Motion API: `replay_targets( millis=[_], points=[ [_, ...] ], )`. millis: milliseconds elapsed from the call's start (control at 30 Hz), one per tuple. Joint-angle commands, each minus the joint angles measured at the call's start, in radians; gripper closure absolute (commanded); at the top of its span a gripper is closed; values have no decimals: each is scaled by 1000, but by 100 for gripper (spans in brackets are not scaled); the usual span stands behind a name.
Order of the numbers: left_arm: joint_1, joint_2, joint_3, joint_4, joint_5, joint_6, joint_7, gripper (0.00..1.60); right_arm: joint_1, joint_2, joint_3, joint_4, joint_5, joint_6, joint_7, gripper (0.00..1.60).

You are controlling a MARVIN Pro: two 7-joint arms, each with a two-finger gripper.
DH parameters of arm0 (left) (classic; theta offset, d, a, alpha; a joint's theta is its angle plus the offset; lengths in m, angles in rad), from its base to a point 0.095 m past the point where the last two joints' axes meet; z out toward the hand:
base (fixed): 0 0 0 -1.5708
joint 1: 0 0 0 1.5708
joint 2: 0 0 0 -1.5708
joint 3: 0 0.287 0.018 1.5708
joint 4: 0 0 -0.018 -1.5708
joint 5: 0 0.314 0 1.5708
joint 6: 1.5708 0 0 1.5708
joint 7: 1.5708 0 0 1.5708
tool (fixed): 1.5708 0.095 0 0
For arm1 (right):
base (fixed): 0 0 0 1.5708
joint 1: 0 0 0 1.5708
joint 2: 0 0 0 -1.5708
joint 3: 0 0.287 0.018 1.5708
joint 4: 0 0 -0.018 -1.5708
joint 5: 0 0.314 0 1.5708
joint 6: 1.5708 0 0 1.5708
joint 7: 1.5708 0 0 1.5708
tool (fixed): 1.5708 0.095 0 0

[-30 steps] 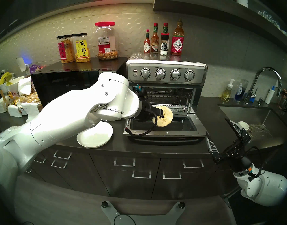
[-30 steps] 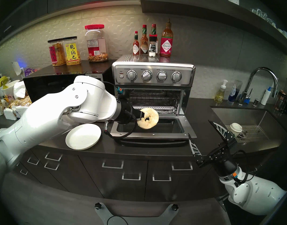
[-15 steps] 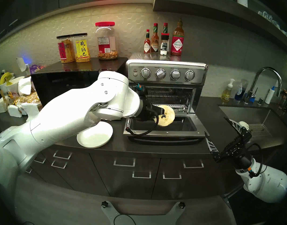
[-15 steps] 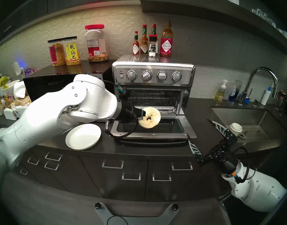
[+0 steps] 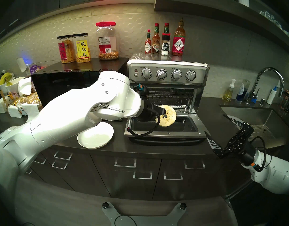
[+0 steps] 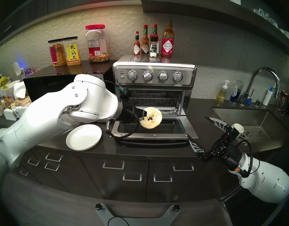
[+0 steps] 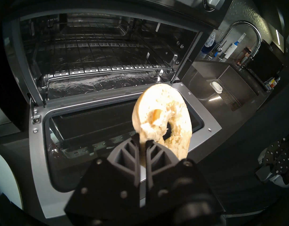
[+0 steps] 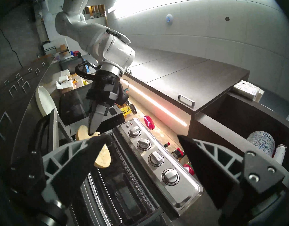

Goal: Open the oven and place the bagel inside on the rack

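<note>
The stainless oven (image 5: 168, 74) (image 6: 154, 76) stands with its glass door (image 5: 165, 134) dropped flat. Inside, the wire rack (image 7: 94, 56) is bare. My left gripper (image 5: 164, 114) (image 6: 146, 116) (image 7: 143, 140) is shut on the near rim of the pale bagel (image 5: 169, 117) (image 6: 154, 118) (image 7: 166, 100). It holds the bagel on edge above the door, just outside the oven's mouth. The right wrist view also shows the bagel (image 8: 104, 158). My right gripper (image 5: 214, 123) (image 6: 196, 125) (image 8: 143, 136) hangs open and empty off the door's right corner.
A white plate (image 5: 95, 136) lies left of the door. A black microwave (image 5: 67, 85) with jars on top stands behind my left arm. Sauce bottles (image 5: 178, 41) stand on the oven. The sink (image 5: 258, 116) on the right holds a paper cup (image 6: 237, 128).
My left gripper has carried the bagel slightly right and up, toward the oven's mouth. The right wrist has lifted and its open gripper has tilted left toward the door's corner.
</note>
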Motion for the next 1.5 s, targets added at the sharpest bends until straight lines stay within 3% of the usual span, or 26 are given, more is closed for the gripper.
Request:
replay_targets(
  millis=[0,200,233,300,333,700,800,1467],
  points=[
    [-20,-3,-17,-9,3,-3,0,160,73,14,-62,39,42,0,-39,0],
    [-20,-3,-17,-9,3,-3,0,160,173,-52,-130,70,39,0,37,0],
    [-20,-3,-17,-9,3,-3,0,160,146,-53,-99,59,36,0,43,0],
    [-20,-3,-16,-8,3,-3,-1,160,199,-67,-129,67,23,0,53,0],
    [-20,-3,-16,-8,3,-3,-1,160,182,-64,-110,59,26,0,59,0],
    [-20,-2,-16,-8,3,-4,-1,160,282,-97,-132,57,-30,0,137,0],
    [-21,-2,-15,-8,3,-4,-1,160,342,-120,-156,71,-78,0,163,0],
    [-22,-2,-15,-9,3,-5,-1,160,466,-165,-208,102,-156,0,239,0]
  ],
)
